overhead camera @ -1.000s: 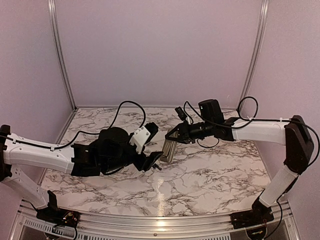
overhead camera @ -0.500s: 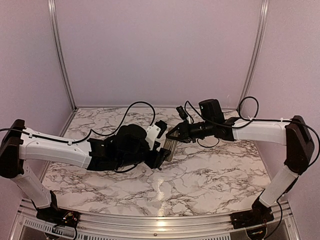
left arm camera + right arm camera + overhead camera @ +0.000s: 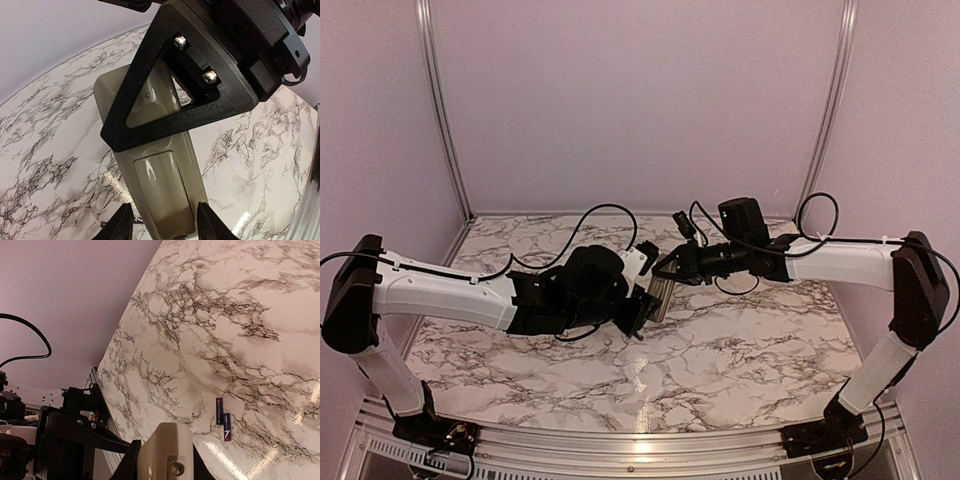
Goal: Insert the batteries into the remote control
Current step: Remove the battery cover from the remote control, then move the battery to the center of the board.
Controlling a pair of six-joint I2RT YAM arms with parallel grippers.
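Clamping the remote control (image 3: 658, 297) in the right claw (image 3: 666, 278), up in the air above the middle of the bench (image 3: 740, 350), tan-grey back showing. Straddling its lower end with the left claw (image 3: 165, 225), fingers hard by both edges; pressing or merely near, cannot tell. Down on the bench, two batteries (image 3: 223, 422) lying together.

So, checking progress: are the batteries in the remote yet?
Out: two batteries lie on the marble table, apart from the remote control.

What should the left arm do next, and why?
Probably close the left fingers onto the remote control at its free end. They sit on either side of it, apparently not gripping yet, while the right fingers clamp it farther along.
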